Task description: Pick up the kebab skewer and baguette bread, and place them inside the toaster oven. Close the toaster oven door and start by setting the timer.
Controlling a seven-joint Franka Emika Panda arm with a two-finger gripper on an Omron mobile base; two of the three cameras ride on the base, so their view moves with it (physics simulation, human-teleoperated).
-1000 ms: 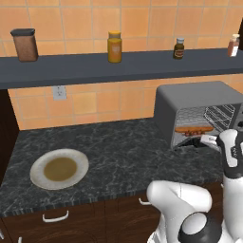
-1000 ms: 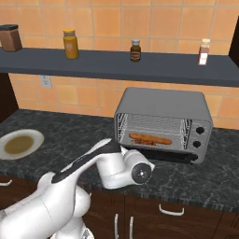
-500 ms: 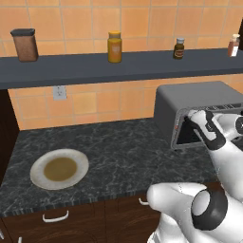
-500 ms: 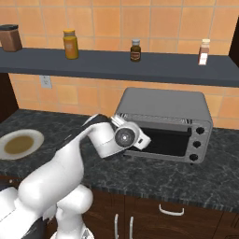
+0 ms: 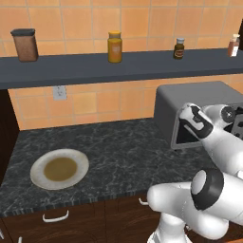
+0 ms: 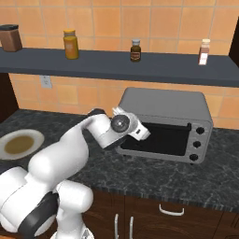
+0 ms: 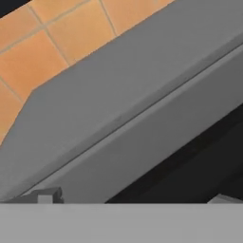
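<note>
The toaster oven [image 6: 163, 105] stands at the right on the dark counter, also seen as a grey box [image 5: 190, 95] in the left base view. The toaster oven door [image 6: 169, 140] stands upright and shut, its glass dark. My gripper [image 6: 141, 134] is at the door's upper left corner, in front of the top edge. In the hand view my gripper [image 7: 133, 198] is open: its fingertips [image 7: 45, 195] stand wide apart, close to the oven's grey top edge [image 7: 142, 137], with nothing held. The kebab skewer and baguette bread are hidden.
Three knobs [image 6: 201, 144] run down the oven's right panel. An empty plate [image 5: 59, 168] lies on the counter at the left. A shelf [image 6: 116, 67] above carries jars and bottles. My arm's wrist [image 5: 195, 121] is raised in front of the oven's left side.
The toaster oven door has swung up from open to shut. The food on the rack went out of sight behind it. My hand rose along the door to its top edge.
</note>
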